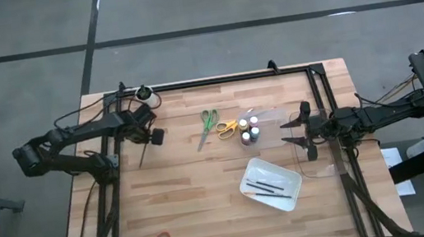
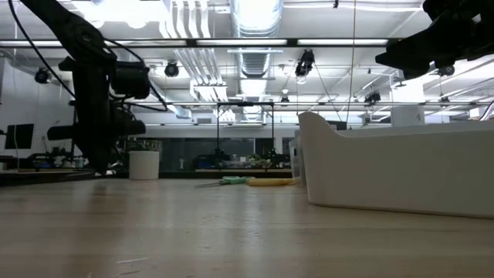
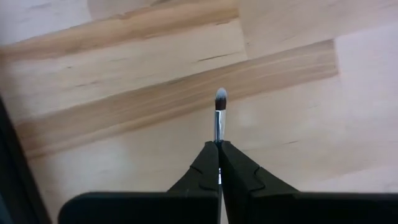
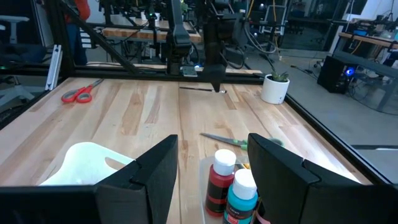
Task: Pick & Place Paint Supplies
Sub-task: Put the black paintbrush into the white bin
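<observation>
The left arm is extended over the table's far left part, and its dark two-finger left end effector (image 1: 154,136) is pointed downward with both fingers (image 3: 205,171) pressed together on a thin object. The right arm is stretched in from the table's right edge, and its dark right end effector (image 1: 293,133) is held with the 2 fingers (image 4: 155,168) partly open.

A wooden table (image 1: 200,211) of pale planks fills the middle of the overhead frame, with a black frame rail (image 1: 223,79) along its upper edge. A white rectangular tray (image 1: 247,182) lies tilted right of centre, toward the bottom. A small white round cup (image 1: 143,92) stands near the table's upper left corner. Grey floor (image 1: 18,38) with dark lines surrounds the table.
</observation>
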Robot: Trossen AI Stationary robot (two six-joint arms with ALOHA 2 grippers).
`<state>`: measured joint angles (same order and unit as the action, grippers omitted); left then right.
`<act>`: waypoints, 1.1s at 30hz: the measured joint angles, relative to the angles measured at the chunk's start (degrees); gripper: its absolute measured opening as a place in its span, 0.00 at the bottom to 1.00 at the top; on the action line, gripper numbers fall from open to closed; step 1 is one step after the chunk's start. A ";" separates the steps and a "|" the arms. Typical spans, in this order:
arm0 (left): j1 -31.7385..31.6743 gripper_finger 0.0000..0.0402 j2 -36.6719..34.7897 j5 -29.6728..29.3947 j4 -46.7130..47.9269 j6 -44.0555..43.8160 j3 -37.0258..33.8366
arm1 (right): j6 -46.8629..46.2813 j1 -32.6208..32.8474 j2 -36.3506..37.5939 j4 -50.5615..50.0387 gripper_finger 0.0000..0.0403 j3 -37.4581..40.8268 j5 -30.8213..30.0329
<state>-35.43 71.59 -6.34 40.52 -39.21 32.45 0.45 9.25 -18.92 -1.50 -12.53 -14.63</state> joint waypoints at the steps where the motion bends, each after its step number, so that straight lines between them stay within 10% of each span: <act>1: 0.31 0.01 -0.01 -0.01 0.01 -0.05 0.25 | 0.00 0.00 0.00 0.01 0.48 0.01 0.01; 17: 13.00 0.01 -0.09 -3.56 -2.16 -1.71 9.21 | 0.00 0.01 0.01 0.00 0.48 0.02 0.02; 33: 39.74 0.01 0.05 -27.56 -29.02 13.30 16.01 | 0.00 0.00 0.00 0.00 0.48 0.00 0.01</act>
<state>4.31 71.65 -33.89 11.50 -25.90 48.47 0.45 9.25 -18.91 -1.50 -12.53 -14.62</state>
